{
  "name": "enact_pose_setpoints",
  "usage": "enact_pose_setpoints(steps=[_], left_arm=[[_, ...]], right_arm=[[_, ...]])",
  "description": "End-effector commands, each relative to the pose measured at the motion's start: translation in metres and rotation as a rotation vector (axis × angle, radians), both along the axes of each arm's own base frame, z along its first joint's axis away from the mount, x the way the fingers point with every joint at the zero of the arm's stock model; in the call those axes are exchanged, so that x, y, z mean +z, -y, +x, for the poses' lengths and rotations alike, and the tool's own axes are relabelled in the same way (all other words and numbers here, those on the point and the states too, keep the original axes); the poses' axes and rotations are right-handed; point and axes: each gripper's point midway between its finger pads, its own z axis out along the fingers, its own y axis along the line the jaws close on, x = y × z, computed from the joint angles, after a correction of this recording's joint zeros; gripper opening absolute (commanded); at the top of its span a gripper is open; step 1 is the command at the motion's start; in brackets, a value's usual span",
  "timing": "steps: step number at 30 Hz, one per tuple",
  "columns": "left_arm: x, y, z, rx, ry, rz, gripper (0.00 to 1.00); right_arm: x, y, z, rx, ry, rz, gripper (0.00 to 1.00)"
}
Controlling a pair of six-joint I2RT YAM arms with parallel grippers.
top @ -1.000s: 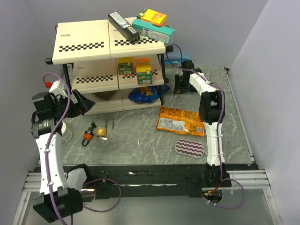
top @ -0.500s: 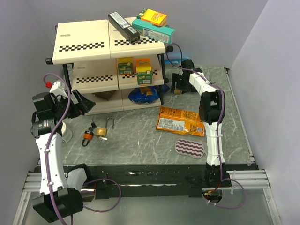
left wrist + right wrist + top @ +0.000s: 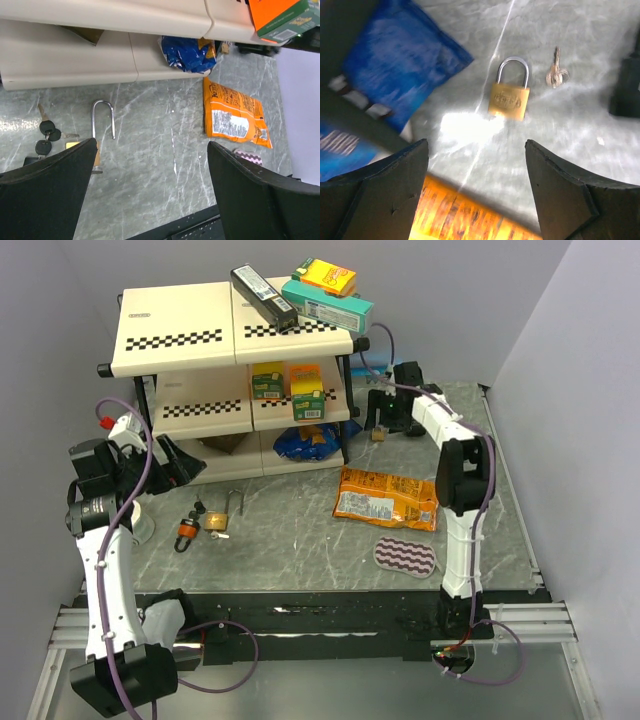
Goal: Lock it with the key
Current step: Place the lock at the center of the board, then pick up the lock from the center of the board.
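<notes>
Open tabletop (image 3: 470,440) right of the shelf (image 3: 170,325), walled in behind. Hovering there with the right gripper (image 3: 475,160), jaws spread wide, arm stretched far back, straight over the brass padlock (image 3: 509,100) with key (image 3: 553,75) just beside. Left gripper (image 3: 150,150) spread too, front-left of shelf, over a second padlock (image 3: 218,522).

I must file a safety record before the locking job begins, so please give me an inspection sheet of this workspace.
surface: grey marbled table, no spill seen.
job's things: brass padlock with one shackle leg free, black-headed keys beside it; second brass padlock, shackle seated, small key beside it.
clutter: orange snack bag, blue bag, striped pad; boxes on the shelf unit.
claws: left claw open, holding nothing; right claw open, holding nothing.
cables: purple cables run along both arms; none lies on the padlocks.
surroundings: plain walls; an orange-and-black padlock and a white round container also seen.
</notes>
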Motion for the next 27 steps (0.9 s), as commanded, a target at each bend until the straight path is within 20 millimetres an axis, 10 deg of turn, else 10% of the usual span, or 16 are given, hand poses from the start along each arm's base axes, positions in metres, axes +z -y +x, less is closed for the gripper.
enact_pose_setpoints(steps=[1, 15, 20, 27], left_arm=[[0.031, -0.008, 0.006, 0.041, 0.094, 0.048, 0.96], [0.004, 0.005, -0.024, -0.281, 0.059, 0.262, 0.96], [-0.025, -0.001, -0.033, -0.347, -0.033, 0.311, 0.96], [-0.065, -0.014, -0.036, -0.454, -0.135, 0.408, 0.96]], right_arm=[[0.071, 0.001, -0.015, -0.008, 0.127, 0.030, 0.84], [0.145, 0.082, -0.142, -0.041, 0.313, -0.064, 0.98], [0.195, 0.085, -0.190, -0.029, 0.519, -0.064, 1.00], [0.201, 0.084, -0.231, 0.002, 0.649, -0.063, 1.00]])
